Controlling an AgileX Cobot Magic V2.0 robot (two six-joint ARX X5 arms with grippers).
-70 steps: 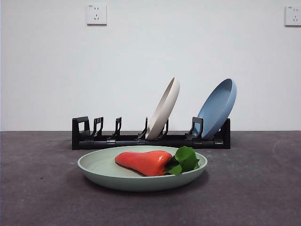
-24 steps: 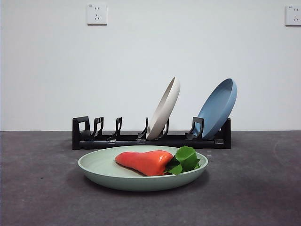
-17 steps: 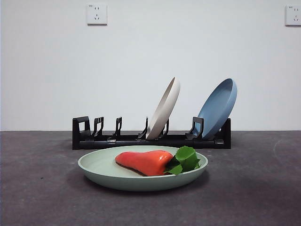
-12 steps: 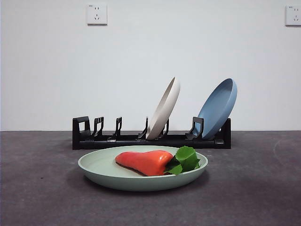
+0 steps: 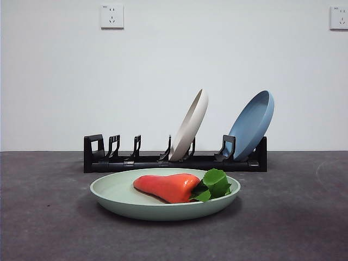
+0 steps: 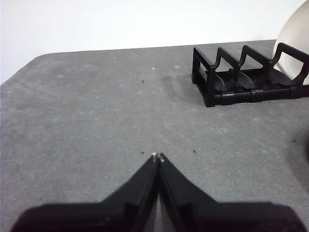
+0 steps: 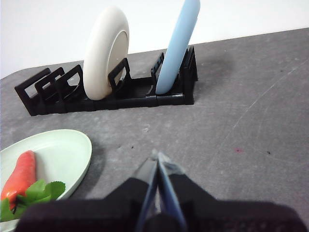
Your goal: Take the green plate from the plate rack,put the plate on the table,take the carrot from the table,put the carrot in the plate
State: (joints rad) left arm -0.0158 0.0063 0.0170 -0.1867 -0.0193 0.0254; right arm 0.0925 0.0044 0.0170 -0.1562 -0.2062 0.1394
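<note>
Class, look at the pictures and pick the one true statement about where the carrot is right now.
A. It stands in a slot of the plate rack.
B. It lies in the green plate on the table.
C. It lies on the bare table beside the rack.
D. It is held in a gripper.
B: the carrot lies inside the green plate, which sits flat on the table in front of the plate rack.

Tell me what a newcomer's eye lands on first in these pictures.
The carrot draws the eye first, lying in the green plate on the table near the camera. Behind it, the plate rack holds a cream plate and a blue plate, both leaning. The left gripper and right gripper sit off to the sides, fingers shut on nothing.
</note>
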